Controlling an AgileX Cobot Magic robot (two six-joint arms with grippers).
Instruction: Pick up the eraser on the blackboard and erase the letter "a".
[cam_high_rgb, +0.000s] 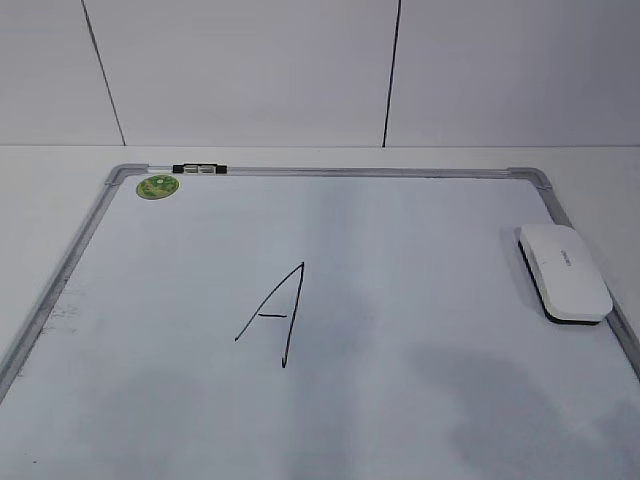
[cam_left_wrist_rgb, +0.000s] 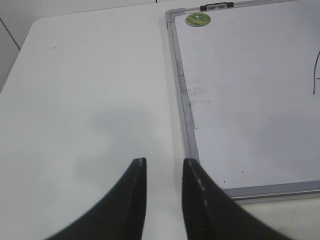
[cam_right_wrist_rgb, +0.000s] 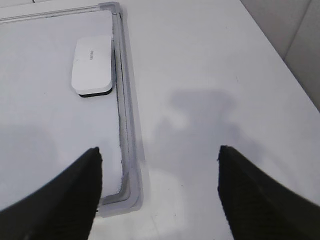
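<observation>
2 grippers wait off the blackboard (cam_high_rgb: 420, 420). Your right gripper (cam_right_wrist_rgb: 159, 155), spread wide and empty, is nearer the eraser (cam_right_wrist_rgb: 92, 66), which lies ahead-left against the board's right frame, long axis along it. Left gripper (cam_left_wrist_rgb: 163, 162): narrow gap, empty.

You're looking at a bare test bench, lab-like or office-like: a plain white table (cam_left_wrist_rgb: 95, 90) carries only the blackboard (cam_high_rgb: 70, 262), grey-framed, with a green sticker (cam_high_rgb: 157, 186) in its far-left corner. Behind the blackboard, pale wall panels (cam_high_rgb: 250, 70) split by dark seams close it off.
</observation>
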